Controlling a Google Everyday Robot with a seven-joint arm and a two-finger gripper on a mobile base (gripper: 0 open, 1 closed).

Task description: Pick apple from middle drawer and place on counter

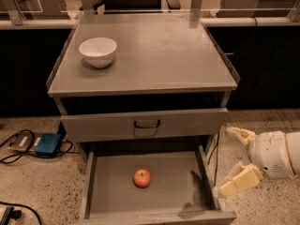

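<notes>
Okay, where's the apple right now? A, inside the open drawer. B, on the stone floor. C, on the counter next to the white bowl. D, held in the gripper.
A: the apple lies alone on the bare bottom of the open drawer, and the gripper hangs open and empty just right of that drawer.
</notes>
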